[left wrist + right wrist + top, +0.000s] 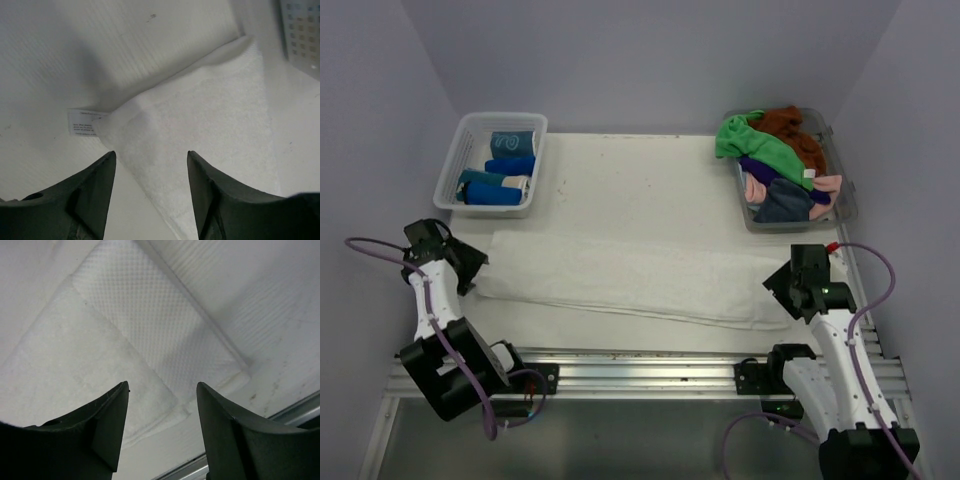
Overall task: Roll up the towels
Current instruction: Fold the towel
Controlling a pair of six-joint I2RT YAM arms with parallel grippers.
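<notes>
My left gripper (150,156) and right gripper (162,386) both stand wide and empty, one over each end of the white towel (620,278), whose long axis runs left to right between them

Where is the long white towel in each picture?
Top view: the white towel lies flat across the near half of the table, from side to side.
Left wrist: one corner fills the middle and right.
Right wrist: the other end fills the left and middle.
Shared landmark: the table underneath it.
</notes>
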